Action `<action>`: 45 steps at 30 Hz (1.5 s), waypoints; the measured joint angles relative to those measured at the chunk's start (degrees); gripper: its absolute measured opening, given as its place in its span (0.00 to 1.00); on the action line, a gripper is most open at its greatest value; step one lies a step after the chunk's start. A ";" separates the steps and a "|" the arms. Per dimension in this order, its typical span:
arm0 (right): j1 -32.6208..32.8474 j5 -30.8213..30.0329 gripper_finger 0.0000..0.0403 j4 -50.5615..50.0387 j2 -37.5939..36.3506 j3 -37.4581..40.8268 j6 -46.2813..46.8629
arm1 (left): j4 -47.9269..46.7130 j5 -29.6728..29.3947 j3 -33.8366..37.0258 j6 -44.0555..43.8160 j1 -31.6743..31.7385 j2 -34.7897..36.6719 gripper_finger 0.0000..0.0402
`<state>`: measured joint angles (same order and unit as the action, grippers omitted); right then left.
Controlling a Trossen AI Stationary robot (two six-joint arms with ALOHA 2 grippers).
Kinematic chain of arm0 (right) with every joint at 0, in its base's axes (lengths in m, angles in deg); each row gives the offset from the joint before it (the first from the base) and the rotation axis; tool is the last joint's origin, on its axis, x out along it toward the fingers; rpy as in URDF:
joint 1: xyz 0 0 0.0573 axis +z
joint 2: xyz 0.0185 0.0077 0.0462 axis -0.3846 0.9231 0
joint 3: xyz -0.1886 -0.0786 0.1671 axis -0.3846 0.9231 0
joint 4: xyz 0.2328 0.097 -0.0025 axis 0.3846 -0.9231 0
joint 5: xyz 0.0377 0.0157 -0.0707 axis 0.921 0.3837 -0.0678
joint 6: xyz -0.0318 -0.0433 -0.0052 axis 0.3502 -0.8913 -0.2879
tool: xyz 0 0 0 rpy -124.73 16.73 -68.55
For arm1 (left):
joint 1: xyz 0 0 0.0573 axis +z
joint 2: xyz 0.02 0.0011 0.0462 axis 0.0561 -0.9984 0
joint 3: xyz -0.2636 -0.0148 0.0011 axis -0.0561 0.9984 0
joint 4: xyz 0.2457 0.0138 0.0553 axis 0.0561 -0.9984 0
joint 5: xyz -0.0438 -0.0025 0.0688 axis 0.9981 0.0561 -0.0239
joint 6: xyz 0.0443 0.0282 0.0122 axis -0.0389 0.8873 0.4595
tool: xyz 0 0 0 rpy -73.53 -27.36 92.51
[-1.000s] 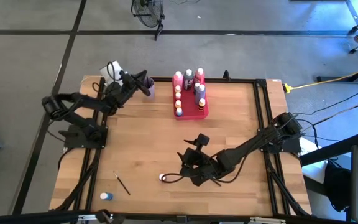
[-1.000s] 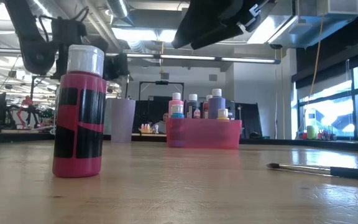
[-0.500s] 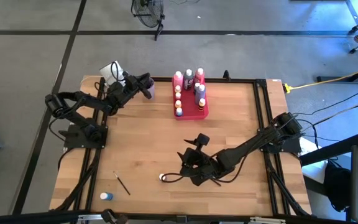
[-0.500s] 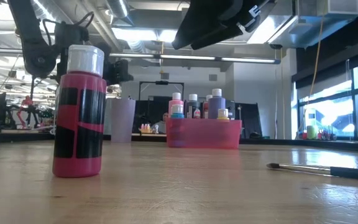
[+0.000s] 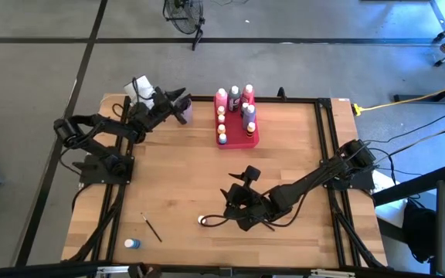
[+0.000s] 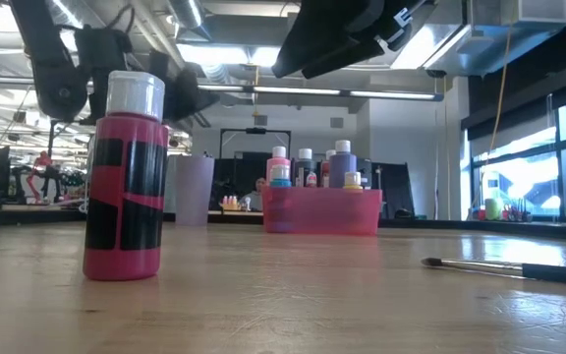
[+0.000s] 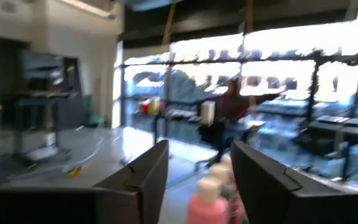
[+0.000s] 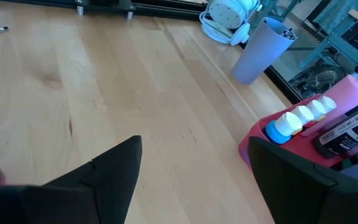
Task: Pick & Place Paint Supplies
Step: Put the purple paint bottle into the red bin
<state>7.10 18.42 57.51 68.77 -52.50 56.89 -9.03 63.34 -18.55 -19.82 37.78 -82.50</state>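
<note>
Left pincer (image 5: 178, 105) sits raised over the lilac cup (image 5: 184, 113) at the far left of the tabletop (image 5: 184, 185), fingers (image 7: 143, 180) apart, nothing between them. Right pincer (image 5: 233, 207) hovers high near the front middle, jaws wide apart and empty, just beside a red paint bottle (image 6: 124, 177) standing upright. The pink-red tray (image 5: 247, 140) at the far middle holds many paint bottles (image 5: 236, 96). One paintbrush (image 5: 151, 227) and a blue bottle (image 5: 132, 243) lie at the front left.
</note>
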 joint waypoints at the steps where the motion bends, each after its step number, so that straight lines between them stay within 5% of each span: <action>1: 0.00 0.00 0.74 0.02 -0.02 0.00 0.00 | 0.36 1.41 0.00 -0.39 -0.01 0.65 0.44; 8: 0.39 -0.02 0.74 0.01 -0.01 0.00 -0.73 | 0.16 14.07 0.00 -1.75 -2.14 5.59 0.55; 18: 1.19 -2.84 0.74 -1.00 -0.38 0.00 -1.60 | -10.22 48.43 -0.02 -17.59 -5.41 14.02 0.55; 22: 2.64 -5.21 0.74 -2.66 -1.73 -0.02 -1.63 | -17.25 55.31 -0.02 -18.23 -9.83 16.16 0.54; 32: 6.63 -4.84 0.74 -3.76 -3.23 -0.02 0.39 | -37.64 49.17 -0.02 0.85 -24.76 18.31 0.53; 39: 10.37 -3.63 0.74 -3.37 -3.23 -0.02 1.88 | -58.43 23.93 -0.02 13.60 -36.58 17.60 0.53; 45: 11.32 -3.58 0.74 -1.69 -3.23 -0.02 1.48 | -60.83 16.56 0.77 8.44 -46.87 17.55 0.53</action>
<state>18.42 14.84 55.82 65.53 -52.52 58.36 -69.85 79.90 -17.79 -11.38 -9.09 -64.95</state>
